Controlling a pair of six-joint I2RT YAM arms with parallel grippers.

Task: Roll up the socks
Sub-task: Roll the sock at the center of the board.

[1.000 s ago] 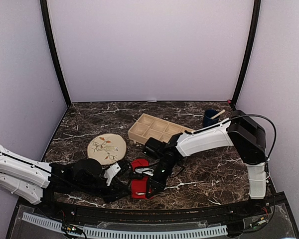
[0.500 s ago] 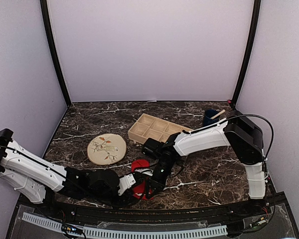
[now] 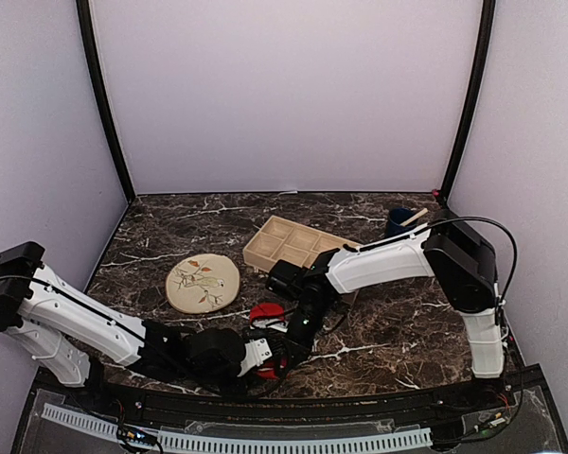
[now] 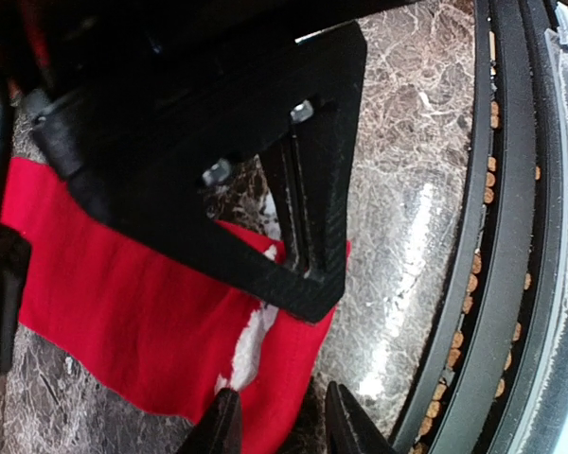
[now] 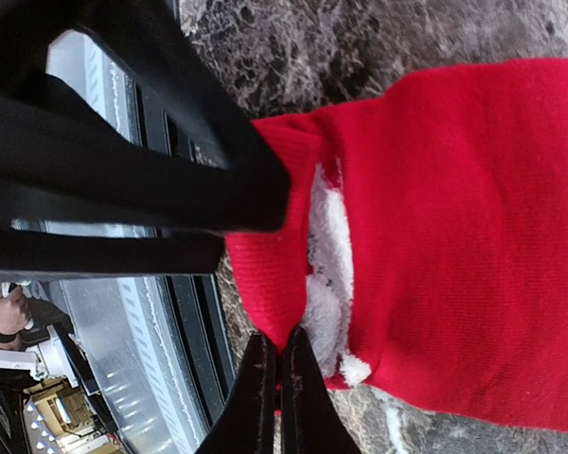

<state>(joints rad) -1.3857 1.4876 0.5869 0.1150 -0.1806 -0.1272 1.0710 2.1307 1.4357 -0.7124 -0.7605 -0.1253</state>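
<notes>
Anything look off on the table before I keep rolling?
Nothing spilled or damaged. The red sock lies near the table's front edge, partly folded; the right gripper pinches its edge, the left gripper stands open at its corner. The wooden tray sits askew.

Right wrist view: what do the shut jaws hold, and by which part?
The red sock, pinched by the right gripper at its edge, beside the white marking.

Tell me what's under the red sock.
Only the marble table shows around the red sock; the right gripper pinches its edge. Whatever lies beneath the fabric is covered.
</notes>
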